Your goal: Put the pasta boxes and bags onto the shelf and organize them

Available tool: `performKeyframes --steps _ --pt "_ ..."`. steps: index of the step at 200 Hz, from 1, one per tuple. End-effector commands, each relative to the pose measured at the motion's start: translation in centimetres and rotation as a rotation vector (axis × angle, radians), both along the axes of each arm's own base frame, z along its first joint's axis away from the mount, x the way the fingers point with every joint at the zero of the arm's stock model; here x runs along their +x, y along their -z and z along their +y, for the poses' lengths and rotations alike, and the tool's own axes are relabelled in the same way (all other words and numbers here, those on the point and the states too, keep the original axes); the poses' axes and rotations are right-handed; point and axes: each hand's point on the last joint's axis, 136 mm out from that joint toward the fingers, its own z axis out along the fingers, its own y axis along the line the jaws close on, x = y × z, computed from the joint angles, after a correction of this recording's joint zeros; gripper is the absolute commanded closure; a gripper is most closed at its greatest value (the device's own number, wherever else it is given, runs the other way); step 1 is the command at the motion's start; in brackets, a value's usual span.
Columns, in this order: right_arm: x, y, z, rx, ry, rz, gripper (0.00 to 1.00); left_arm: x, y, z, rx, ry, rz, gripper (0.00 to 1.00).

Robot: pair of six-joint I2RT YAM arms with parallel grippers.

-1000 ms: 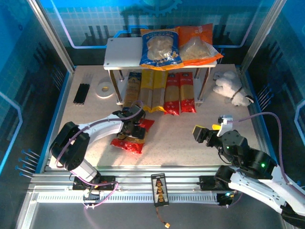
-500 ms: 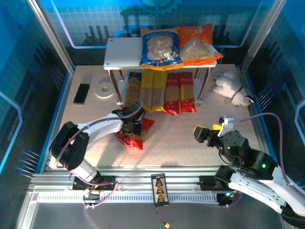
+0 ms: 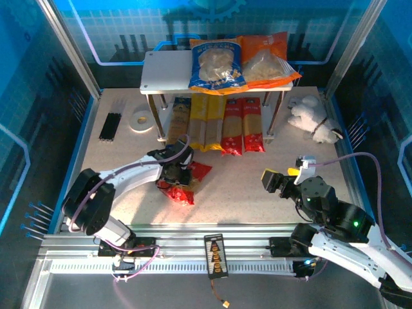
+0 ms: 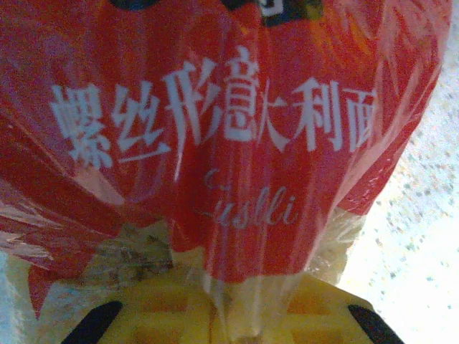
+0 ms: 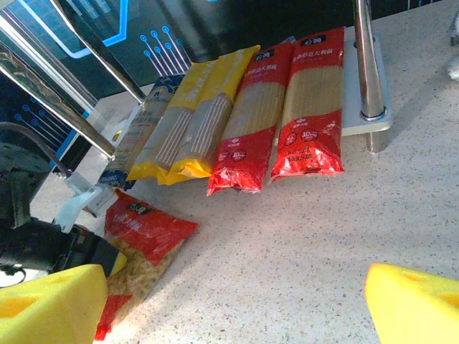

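Blue panelled walls (image 3: 26,96) enclose a speckled beige tabletop (image 3: 244,193).

red bag (image 4: 237,143), blue bag (image 3: 217,64), orange bag (image 3: 267,58)

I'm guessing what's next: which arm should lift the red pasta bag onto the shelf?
Left. The left hand is shut on the red pasta bag; the right hand is open, apart.

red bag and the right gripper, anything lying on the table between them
Nothing. The top view shows bare speckled table between the red bag and the right gripper, and the right wrist view agrees.
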Motion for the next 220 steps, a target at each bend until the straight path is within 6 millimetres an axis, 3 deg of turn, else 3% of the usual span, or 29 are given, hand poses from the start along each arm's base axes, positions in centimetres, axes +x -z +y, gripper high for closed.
performKeyframes --steps 1,54,102,166,220 --pt "0.2 -0.2 -0.9 -0.005 0.040 -0.017 0.06 -2.3 -1.3 -0.7 -0.074 0.028 0.047 1.00" --pt "0.5 -0.6 -0.5 -0.004 0.037 -0.021 0.06 -2.7 -7.1 -0.9 -0.201 0.031 -0.089 1.00" --pt "0.9 -0.8 0.3 -0.005 0.023 -0.022 0.06 -4.0 -14.7 -0.4 -0.328 0.037 -0.234 1.00" --pt "1.7 -1.1 1.1 -0.036 0.013 -0.027 0.06 -5.7 -27.8 1.0 -0.504 0.064 -0.538 1.00" --pt "2.1 -1.3 2.2 -0.050 -0.015 -0.022 0.06 -4.1 -39.4 2.5 -0.478 0.081 -0.846 1.00"
